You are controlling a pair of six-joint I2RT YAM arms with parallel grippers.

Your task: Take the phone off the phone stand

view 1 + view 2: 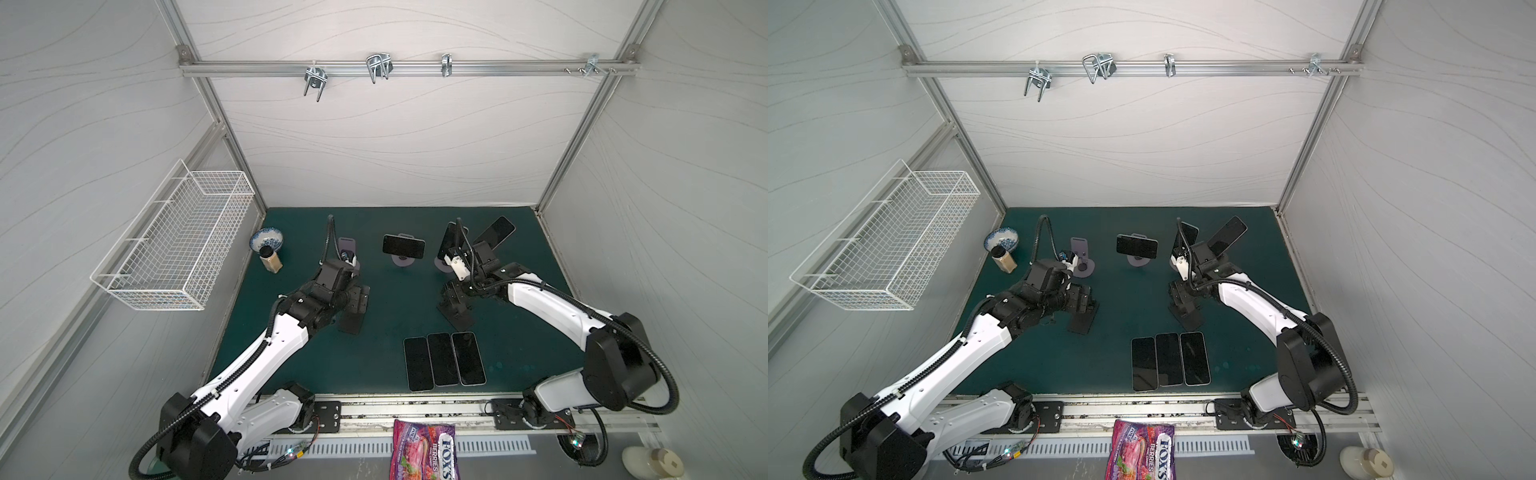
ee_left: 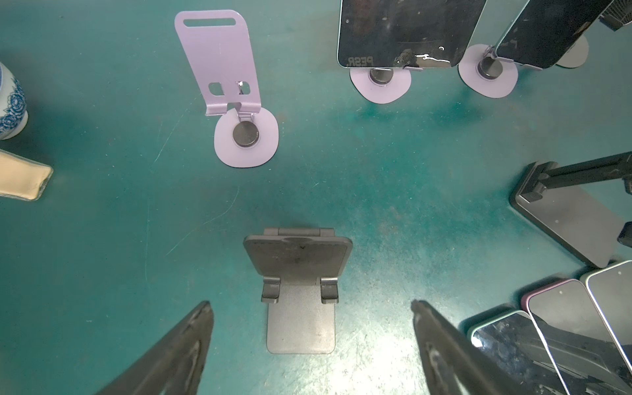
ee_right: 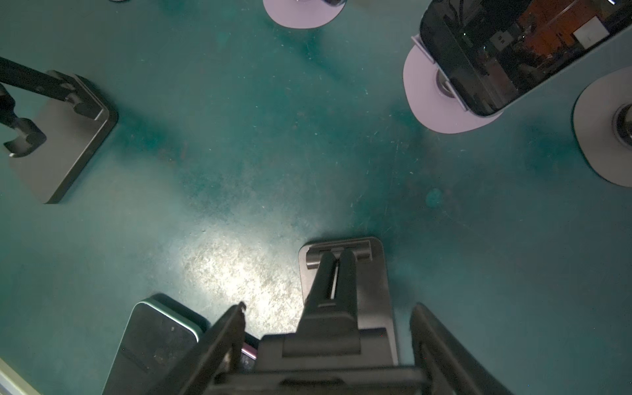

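The left gripper (image 2: pixel 309 304) hangs with jaws spread wide over a black stand (image 2: pixel 300 325) at 9 o'clock on the green mat (image 1: pixel 365 361). The right gripper (image 3: pixel 328 306) straddles the other black stand (image 3: pixel 378 277) at 3 o'clock; whether it pinches it I cannot tell. One phone (image 1: pixel 403 248) sits sideways on its purple stand (image 1: pixel 402 264) at 12 o'clock, two more phones (image 1: pixel 496 232) stand at 1 o'clock, and three phones (image 1: pixel 442 359) lie flat at 6 o'clock.

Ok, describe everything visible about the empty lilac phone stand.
The empty lilac phone stand seems thin matte metal: a rounded flat base with a dark cap, and a tilted back plate with a slot near its top, two square cutouts and a bottom lip. It stands untouched on the green mat.
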